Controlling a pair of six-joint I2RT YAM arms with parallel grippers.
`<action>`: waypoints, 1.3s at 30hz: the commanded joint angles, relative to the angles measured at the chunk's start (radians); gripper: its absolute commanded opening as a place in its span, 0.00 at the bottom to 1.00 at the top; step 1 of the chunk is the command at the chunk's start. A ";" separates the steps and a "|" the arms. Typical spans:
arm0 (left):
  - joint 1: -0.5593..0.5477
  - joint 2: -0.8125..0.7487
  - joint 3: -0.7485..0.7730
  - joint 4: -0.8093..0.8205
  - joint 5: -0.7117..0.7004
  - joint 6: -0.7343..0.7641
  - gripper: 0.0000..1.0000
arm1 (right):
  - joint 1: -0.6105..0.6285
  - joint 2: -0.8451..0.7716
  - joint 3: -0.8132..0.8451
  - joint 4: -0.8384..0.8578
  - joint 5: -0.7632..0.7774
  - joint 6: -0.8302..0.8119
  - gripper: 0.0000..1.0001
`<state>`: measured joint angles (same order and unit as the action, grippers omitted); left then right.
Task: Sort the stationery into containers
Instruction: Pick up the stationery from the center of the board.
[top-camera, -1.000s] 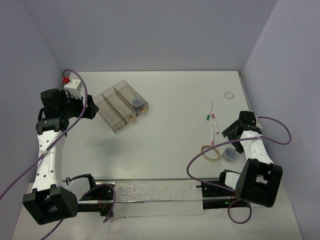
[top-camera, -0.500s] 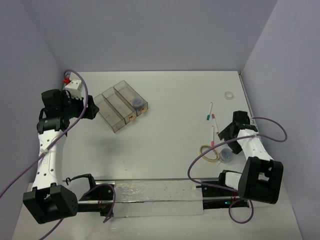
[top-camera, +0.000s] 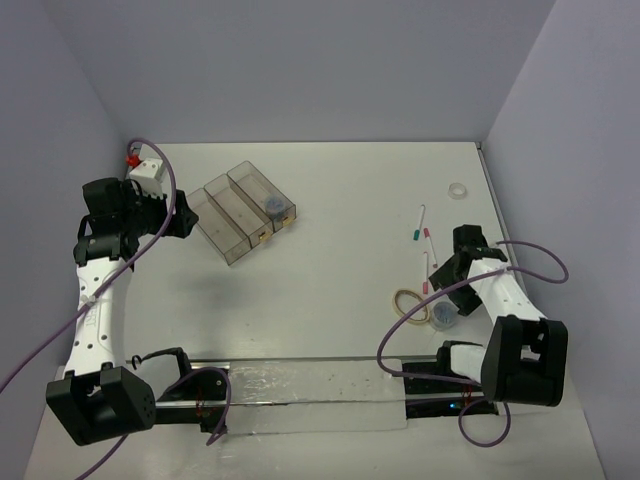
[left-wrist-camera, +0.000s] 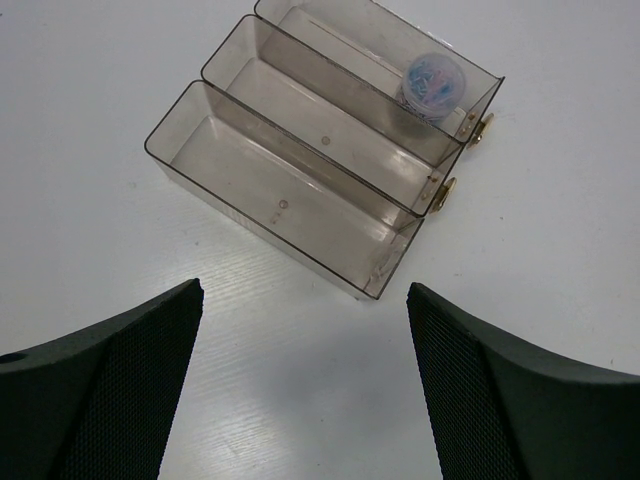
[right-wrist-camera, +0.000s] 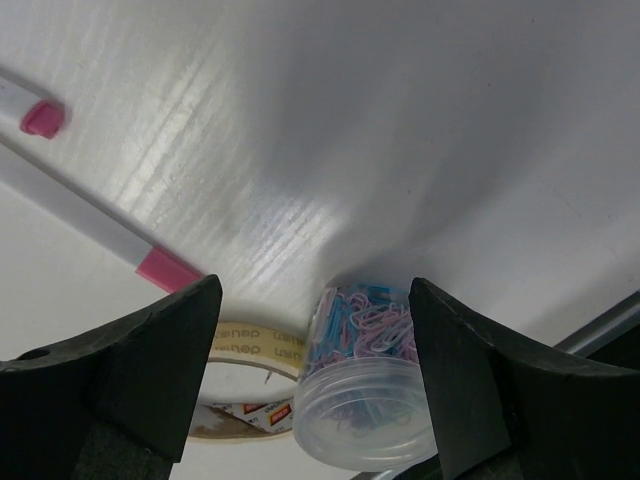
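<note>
The right gripper (right-wrist-camera: 312, 295), wide open and holding nothing, has a clear tub of paper clips (right-wrist-camera: 365, 400) between its fingers (right-wrist-camera: 130, 380) (tape roll (right-wrist-camera: 245, 350) just beside) near the table's (right-wrist-camera: 420, 120) right edge; the left gripper (left-wrist-camera: 305, 300), equally wide and empty, faces the bins (left-wrist-camera: 280, 205).

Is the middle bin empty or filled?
Empty: the middle bin shows only bare floor; the clip tub sits in the far bin.

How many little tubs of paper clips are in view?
2. One tub sits in an outer bin of the containers, near the tabs; the other tub stands on the table beside the tape roll.
</note>
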<state>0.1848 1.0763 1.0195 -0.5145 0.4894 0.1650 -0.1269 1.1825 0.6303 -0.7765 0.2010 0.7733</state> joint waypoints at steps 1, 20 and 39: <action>0.010 -0.014 0.039 0.045 0.048 0.005 0.90 | 0.032 -0.015 0.045 -0.087 0.041 0.051 0.84; 0.019 -0.036 0.022 0.060 0.103 0.013 0.90 | 0.074 -0.106 0.001 -0.191 0.007 0.100 0.96; 0.036 -0.035 0.039 0.044 0.094 0.019 0.90 | 0.075 -0.174 0.025 -0.167 0.043 0.062 0.38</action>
<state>0.2110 1.0618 1.0195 -0.4984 0.5580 0.1693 -0.0612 1.0622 0.6139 -0.9397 0.1938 0.8460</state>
